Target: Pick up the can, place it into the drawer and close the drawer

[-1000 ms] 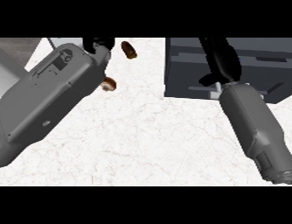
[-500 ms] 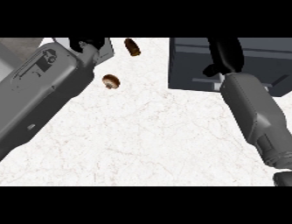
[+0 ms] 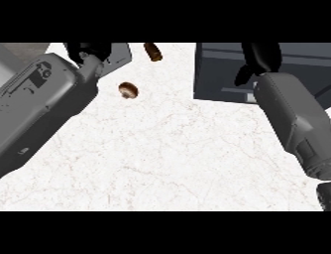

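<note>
Closing was the step, I judged — right hand (image 3: 260, 59), fingers curled on nothing visible, stood over the drawer (image 3: 220, 69); left hand's (image 3: 88, 49) state was unclear.

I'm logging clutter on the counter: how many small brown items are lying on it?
2. One brown item lies beside the left forearm; the other brown item sits at the counter's far edge. The forearms may hide others.

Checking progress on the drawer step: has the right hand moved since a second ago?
Yes. The right hand has moved toward the view's top, farther over the dark grey drawer, its forearm now covering more of the drawer's front.
</note>
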### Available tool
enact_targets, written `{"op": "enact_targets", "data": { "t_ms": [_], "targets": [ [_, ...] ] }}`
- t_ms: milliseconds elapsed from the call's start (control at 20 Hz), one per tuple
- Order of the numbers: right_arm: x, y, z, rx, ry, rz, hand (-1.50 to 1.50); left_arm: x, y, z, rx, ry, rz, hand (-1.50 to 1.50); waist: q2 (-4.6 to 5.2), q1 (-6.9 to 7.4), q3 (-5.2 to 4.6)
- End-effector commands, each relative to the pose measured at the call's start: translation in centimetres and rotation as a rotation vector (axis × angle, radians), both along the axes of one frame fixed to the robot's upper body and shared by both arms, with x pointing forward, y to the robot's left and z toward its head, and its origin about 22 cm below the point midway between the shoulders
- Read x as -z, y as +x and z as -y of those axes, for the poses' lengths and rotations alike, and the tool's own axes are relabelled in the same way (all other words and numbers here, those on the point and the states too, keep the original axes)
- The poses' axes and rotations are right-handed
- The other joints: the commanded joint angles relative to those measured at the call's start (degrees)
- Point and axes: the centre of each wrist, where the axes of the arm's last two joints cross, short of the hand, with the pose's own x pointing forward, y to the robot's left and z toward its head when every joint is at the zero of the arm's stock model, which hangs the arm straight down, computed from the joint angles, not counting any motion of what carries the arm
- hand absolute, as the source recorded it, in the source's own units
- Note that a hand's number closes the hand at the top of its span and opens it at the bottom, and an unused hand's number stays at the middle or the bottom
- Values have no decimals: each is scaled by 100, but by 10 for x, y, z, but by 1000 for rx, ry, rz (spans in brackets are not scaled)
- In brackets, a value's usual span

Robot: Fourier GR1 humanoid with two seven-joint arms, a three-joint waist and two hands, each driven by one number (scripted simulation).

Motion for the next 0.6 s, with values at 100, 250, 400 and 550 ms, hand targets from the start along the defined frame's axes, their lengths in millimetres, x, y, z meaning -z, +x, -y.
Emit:
{"op": "enact_targets", "data": {
  "t_ms": [100, 250, 400, 550],
  "targets": [
    [-46, 15, -4, -35, 33, 38, -150, -2, -8, 1, 26, -6, -3, -150, -25, 128, -26],
    [-38, 13, -21, -128, 212, -16, -150, -12, -10, 3, 38, 3, 2, -150, -38, 102, -7],
    [-42, 15, -30, -156, 442, -62, -150, 6, -9, 2, 15, -1, -14, -150, -7, 66, -2],
    [-37, 14, -24, -180, 621, -95, -150, -1, -9, -9, 8, -4, -3, -150, -56, 47, -3]
  ]
}}
